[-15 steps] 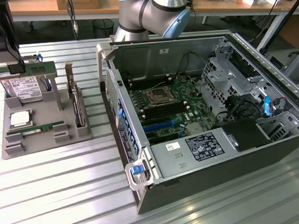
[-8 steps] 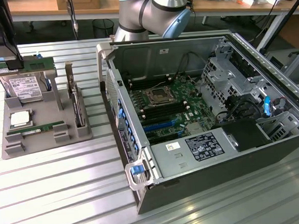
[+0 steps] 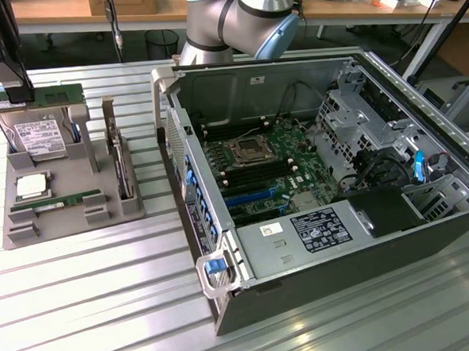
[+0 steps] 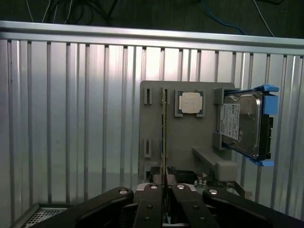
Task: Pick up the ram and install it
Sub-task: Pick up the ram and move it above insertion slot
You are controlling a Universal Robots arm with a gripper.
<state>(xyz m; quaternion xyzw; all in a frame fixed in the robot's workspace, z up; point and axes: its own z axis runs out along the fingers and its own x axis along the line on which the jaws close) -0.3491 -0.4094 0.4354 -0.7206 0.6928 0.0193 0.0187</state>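
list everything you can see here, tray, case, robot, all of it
ram: one, green, edge-on between the gripper's fingers
second ram stick: one, green with white label, on the tray in front of the cpu
cpu: one, silver, mid-tray
hard drive: one, silver with blue brackets, tray's far end in the exterior view
card: one, dark, on edge at the tray's case side
tray: one, grey, exterior view's left
computer case: one, dark grey, open, exterior view's right
motherboard: one, green, inside the case
table: one, ribbed silver, under everything
arm: one, grey and light blue, behind the case
gripper: one, black, shut on the ram
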